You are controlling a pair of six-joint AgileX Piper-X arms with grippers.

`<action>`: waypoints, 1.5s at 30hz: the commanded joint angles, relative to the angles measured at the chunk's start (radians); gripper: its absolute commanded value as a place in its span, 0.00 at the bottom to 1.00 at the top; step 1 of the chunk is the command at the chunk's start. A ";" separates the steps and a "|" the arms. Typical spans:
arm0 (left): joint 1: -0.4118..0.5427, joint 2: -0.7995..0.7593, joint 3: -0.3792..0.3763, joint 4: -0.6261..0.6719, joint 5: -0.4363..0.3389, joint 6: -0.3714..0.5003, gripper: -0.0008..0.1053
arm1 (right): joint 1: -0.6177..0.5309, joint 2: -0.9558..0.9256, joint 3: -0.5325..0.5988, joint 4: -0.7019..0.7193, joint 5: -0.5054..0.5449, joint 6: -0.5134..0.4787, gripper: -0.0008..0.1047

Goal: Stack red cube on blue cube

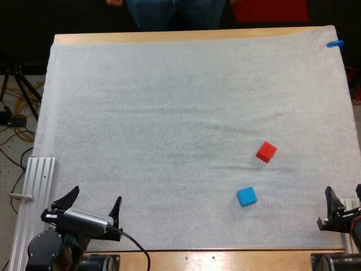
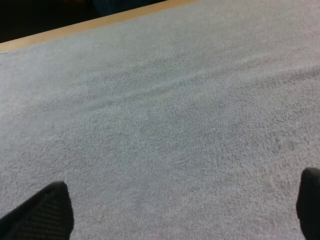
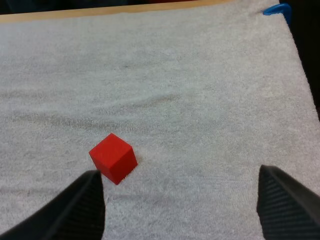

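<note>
Mat (image 1: pixel 169 113) is bare across the whole left and centre of the frame in my high view, so I have free passage there. I log two obstacles on it, both right of centre: red cube (image 1: pixel 266 152) and, below and slightly left of it, blue cube (image 1: pixel 246 196). They sit apart, with bare mat between and all round each.

A person (image 1: pixel 175 11) stands at the far edge, top centre, off the mat. A metal rail (image 1: pixel 35 186) lies along the lower left edge, beside my left gripper (image 1: pixel 95 199).

From my right wrist view, the red cube sits just ahead of my right gripper (image 3: pixel 180 172), nearer one finger, with clear mat beyond.
</note>
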 commanded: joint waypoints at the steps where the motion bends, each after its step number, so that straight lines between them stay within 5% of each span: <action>1: 0.000 -0.140 -0.003 -0.005 -0.010 -0.009 0.83 | 0.002 -0.037 -0.003 -0.010 0.001 -0.002 0.61; 14: -0.006 -0.127 -0.005 -0.005 -0.008 -0.009 0.83 | 0.002 -0.023 -0.007 -0.007 0.001 -0.002 0.61; 17: -0.027 -0.095 -0.016 -0.005 0.043 -0.009 0.83 | 0.002 0.013 -0.026 0.003 -0.004 -0.002 0.61; 23: -0.105 0.029 -0.093 -0.005 0.106 -0.001 0.83 | 0.002 0.167 -0.117 0.003 -0.027 -0.027 0.61; 34: -0.360 0.291 -0.259 0.028 0.229 0.021 0.83 | 0.002 0.481 -0.303 0.007 -0.257 -0.105 0.61; 45: -0.562 0.390 -0.285 0.051 0.291 0.020 0.83 | 0.169 0.724 -0.458 0.007 -0.224 -0.170 0.61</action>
